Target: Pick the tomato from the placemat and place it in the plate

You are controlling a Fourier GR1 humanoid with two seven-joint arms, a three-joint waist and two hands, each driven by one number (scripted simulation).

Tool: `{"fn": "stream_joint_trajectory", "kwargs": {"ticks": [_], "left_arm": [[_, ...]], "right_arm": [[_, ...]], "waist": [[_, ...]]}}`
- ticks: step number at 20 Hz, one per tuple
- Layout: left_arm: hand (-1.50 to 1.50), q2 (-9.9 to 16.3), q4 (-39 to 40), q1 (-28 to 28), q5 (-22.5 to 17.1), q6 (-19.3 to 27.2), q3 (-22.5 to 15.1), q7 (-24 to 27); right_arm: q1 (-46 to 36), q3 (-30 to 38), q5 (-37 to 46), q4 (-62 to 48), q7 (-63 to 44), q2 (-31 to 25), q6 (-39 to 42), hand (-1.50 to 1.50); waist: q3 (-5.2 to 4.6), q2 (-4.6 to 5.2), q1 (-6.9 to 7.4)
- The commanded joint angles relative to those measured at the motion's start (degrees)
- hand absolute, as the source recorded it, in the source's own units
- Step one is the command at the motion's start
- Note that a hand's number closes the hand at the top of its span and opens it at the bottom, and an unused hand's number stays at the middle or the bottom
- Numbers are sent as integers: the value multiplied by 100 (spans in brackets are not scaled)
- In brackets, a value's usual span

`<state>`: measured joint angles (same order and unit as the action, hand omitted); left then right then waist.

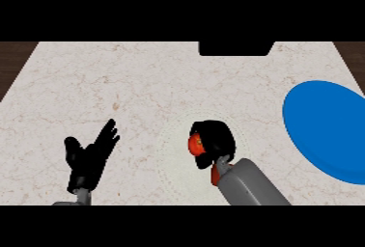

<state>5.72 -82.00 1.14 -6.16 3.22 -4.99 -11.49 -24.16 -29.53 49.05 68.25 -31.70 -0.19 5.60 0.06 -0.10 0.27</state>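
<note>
A red tomato (pixel 192 143) shows only as a small patch on the pale round placemat (pixel 171 159) near the counter's middle. My right hand (pixel 214 140) sits over it with fingers and thumb curled round it, hiding most of it. The blue plate (pixel 324 130) lies at the right edge, partly cut off by the view, a short way right of the hand. My left hand (pixel 89 157) rests open at the lower left, fingers up, holding nothing.
A black object (pixel 235 48) sits at the counter's far edge, top centre. The pale marble counter (pixel 128 82) spreads wide between the hands and that edge. Dark floor shows past the counter's left and right corners.
</note>
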Motion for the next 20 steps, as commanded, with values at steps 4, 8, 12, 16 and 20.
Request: {"fn": "stream_joint_trajectory", "kwargs": {"ticks": [4, 8, 12, 16, 20], "left_arm": [[0, -33, -131, 244, 146, -124, -85, -50], [0, -77, 53, -117, 102, -32, 6, -129], [0, 8, 39, -48, 65, -74, 86, -61], [0, 33, -114, -166, 33, -173, 21, -162], [0, -53, -68, -267, 91, -98, -44, -247]], "right_arm": [[-214, -242, 213, -175, -110, 19, -149, 150], [-878, 631, 306, -907, -1170, 18, -942, 150], [-1239, 1842, 623, -1171, -2978, 18, -1787, 150], [-2128, 1897, 1808, -1487, -3897, -99, -2875, 150], [-2736, 2036, 2888, -1807, -4452, -312, -3264, 150]], "waist": [[-6, 7, 6], [-6, 42, 95], [-24, 71, 25], [-19, 65, 244], [-21, 79, 259]]}}
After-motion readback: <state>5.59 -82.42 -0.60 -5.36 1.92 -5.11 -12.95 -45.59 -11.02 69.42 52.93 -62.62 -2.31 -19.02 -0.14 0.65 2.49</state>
